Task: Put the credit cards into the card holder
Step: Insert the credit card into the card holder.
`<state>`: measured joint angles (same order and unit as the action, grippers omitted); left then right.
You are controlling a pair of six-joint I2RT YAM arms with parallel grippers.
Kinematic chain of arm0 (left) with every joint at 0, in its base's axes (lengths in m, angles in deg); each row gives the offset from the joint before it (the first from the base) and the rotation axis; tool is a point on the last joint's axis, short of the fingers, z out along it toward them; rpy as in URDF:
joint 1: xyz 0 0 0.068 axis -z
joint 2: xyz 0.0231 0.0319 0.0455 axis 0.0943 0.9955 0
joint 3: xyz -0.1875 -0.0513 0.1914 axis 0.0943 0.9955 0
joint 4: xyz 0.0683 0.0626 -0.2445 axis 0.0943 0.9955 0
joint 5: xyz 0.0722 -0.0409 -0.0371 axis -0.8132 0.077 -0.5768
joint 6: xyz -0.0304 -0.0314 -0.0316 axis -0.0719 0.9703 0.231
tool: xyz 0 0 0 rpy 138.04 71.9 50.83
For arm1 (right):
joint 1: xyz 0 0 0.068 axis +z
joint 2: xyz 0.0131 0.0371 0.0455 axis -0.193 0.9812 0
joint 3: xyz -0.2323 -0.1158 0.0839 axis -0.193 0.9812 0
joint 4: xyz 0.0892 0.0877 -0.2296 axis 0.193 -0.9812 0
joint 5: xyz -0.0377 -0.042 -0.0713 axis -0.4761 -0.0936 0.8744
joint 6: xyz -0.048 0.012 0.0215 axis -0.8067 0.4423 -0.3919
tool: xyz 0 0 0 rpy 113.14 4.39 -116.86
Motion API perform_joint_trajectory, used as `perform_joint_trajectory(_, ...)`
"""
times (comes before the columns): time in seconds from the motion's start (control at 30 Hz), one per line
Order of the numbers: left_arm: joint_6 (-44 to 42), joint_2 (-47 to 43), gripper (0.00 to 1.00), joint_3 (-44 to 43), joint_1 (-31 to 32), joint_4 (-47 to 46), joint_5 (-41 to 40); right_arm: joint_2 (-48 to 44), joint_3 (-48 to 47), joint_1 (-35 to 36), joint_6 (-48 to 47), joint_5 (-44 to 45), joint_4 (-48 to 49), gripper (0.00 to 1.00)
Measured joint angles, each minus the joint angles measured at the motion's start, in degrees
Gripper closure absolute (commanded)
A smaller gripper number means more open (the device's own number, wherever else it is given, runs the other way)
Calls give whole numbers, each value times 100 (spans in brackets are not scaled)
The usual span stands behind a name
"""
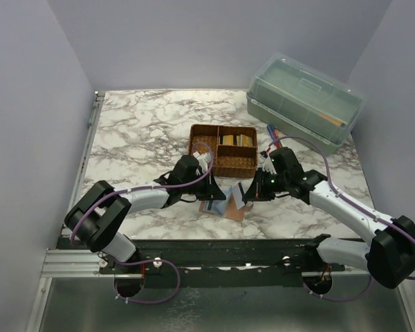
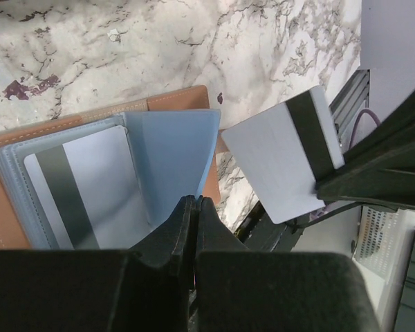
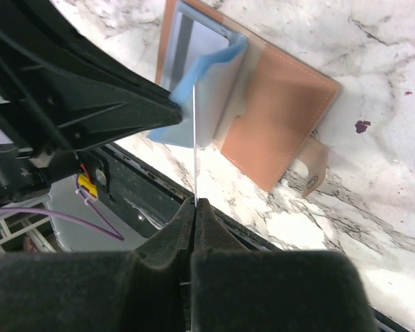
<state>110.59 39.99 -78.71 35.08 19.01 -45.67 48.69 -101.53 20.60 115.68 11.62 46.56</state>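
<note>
Nearby: woven tray [image 1: 235,168] behind card holder [image 1: 232,210]; right gripper [image 3: 194,204] pinches credit card [image 2: 280,162].

— What are the things carried on?

— A tabletop [image 1: 138,124] patterned as white marble with grey-brown veining is seen. A small dark red stain [image 3: 362,126] is marked on it near the card holder [image 1: 234,209].

— And what is laid directly on it?

— A brown woven tray [image 1: 232,168], divided into compartments, is set near the middle. A translucent green box [image 1: 304,97] with a lid is placed at the far right corner. Between them, red and blue pens [image 1: 272,133] are partly hidden. The card holder is spread open at the near edge, just in front of the tray, pockets upward, its snap tab [image 3: 311,166] curling up off the marble.
</note>
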Motion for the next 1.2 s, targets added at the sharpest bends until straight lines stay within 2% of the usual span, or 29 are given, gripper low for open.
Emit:
perform_joint_trajectory(0.53,221,127,99,70,0,-271,122,164,-216,116,46,114,-129,100)
perform_joint_trajectory(0.73,295,127,73,105,0,-304,127,289,-212,133,87,116,-138,100)
perform_joint_trajectory(0.9,343,125,70,160,-4,-293,127,295,-186,177,144,118,-162,100)
perform_joint_trajectory(1.07,385,125,73,162,-33,-299,157,295,-122,223,157,136,-175,100)
perform_joint_trajectory(1.2,437,125,65,162,-57,-306,212,295,-111,249,168,155,-221,100)
